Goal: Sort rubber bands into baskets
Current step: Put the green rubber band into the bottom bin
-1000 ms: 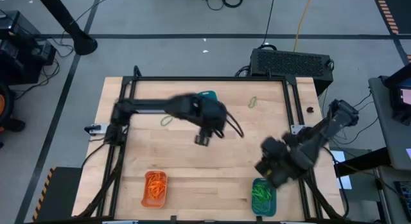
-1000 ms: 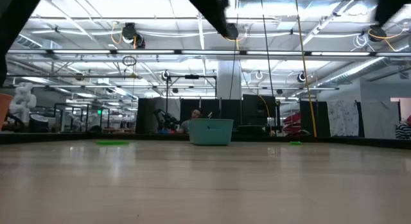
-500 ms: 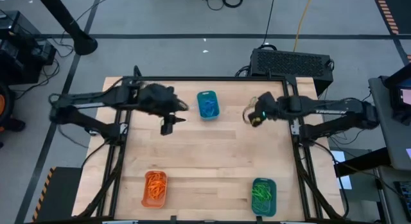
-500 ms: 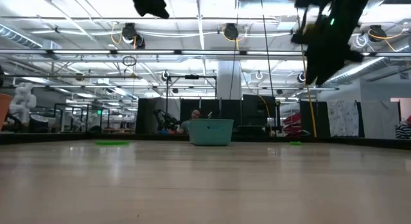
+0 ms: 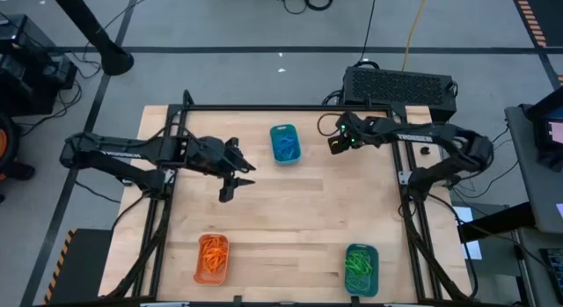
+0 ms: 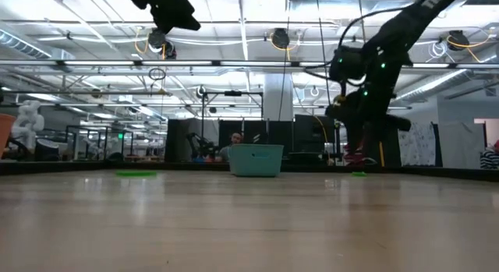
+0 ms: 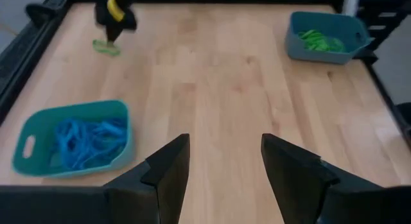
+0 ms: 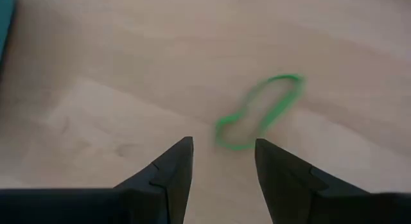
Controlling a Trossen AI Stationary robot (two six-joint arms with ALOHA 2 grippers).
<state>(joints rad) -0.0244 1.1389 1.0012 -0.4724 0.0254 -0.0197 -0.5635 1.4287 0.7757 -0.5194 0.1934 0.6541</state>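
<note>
The right tool (image 8: pixel 219 179) hovers, fingers apart, just short of a loose green rubber band (image 8: pixel 257 112) lying flat on the tabletop (image 5: pixel 290 219) near the far edge, beside the blue-filled basket (image 5: pixel 284 142). To grip well, it should come down with one finger inside the loop and pinch the strand. That arm stretches low across the far side. The left tool (image 7: pixel 221 179), also open, waits mid-tabletop.
</note>
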